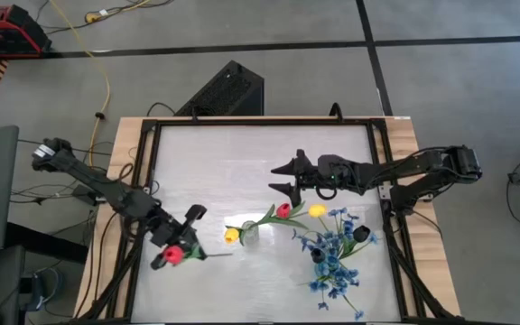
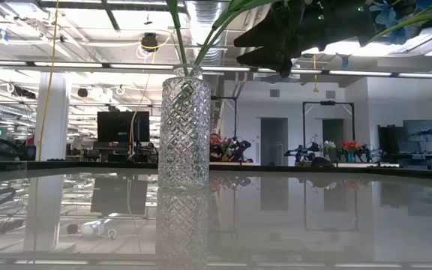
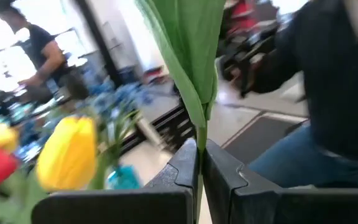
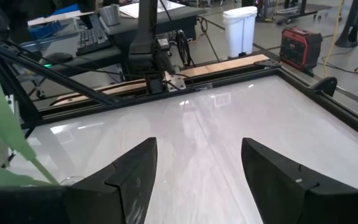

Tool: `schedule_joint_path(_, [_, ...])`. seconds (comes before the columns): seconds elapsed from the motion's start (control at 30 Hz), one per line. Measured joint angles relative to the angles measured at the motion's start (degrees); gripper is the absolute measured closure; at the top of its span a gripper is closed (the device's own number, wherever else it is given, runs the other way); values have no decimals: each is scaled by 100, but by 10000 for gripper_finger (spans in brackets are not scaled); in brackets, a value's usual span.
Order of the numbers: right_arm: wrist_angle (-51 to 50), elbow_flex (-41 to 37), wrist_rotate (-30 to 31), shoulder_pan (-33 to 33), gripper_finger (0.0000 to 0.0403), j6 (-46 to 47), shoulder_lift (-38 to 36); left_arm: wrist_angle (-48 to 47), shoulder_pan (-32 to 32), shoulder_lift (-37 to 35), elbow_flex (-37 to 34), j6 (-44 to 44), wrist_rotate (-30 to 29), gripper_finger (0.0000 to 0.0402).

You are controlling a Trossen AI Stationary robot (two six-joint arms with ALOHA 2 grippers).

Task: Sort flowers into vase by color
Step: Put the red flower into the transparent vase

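Red tulip [image 1: 171, 257] held at the table's left: the left gripper [image 1: 185, 236] has its jaws closed on the thin stem, head toward the left edge, and the left wrist view shows the two fingers [image 3: 182, 171] pinching the stem just below a green leaf [image 3: 188, 59]. Near the centre stands a cut-glass vase [image 2: 184, 131] holding a yellow tulip [image 1: 231, 236] and a second red tulip [image 1: 283, 210] on leaning stems. Above it hovers the right gripper [image 1: 287, 177], jaws spread wide and holding nothing, over bare white table [image 4: 229, 124]. Toward the right, a second vase [image 1: 320, 257] holds blue sprays [image 1: 332, 271], with another yellow tulip [image 1: 317, 210] and a black-headed stem [image 1: 361, 234] close by.
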Motion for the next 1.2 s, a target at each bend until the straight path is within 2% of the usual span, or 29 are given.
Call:
schedule_joint_path(0.13, [2, 1, 0, -7, 143, 0, 0, -54, 55, 82, 0, 3, -417, 401])
schedule_joint_path(0.5, [-7, 0, 0, -7, 143, 0, 0, -57, 133, 35, 0, 1, -308, 401])
schedule_joint_path(0.67, [-13, 0, 0, -7, 143, 2, 0, 12, 155, 36, 0, 135, -494, 401])
schedule_joint_path(0.9, [-15, 0, 0, -4, 143, 81, 0, 554, 576, 369, 10, 60, -648, 401])
schedule_joint_path(1.03, [-17, 0, 0, 0, 143, 107, 0, 558, 803, 420, 93, -49, -901, 401])
schedule_joint_path(1.2, [-35, 0, -1, 0, 143, 118, 0, 563, 1055, 421, 137, -256, -919, 401])
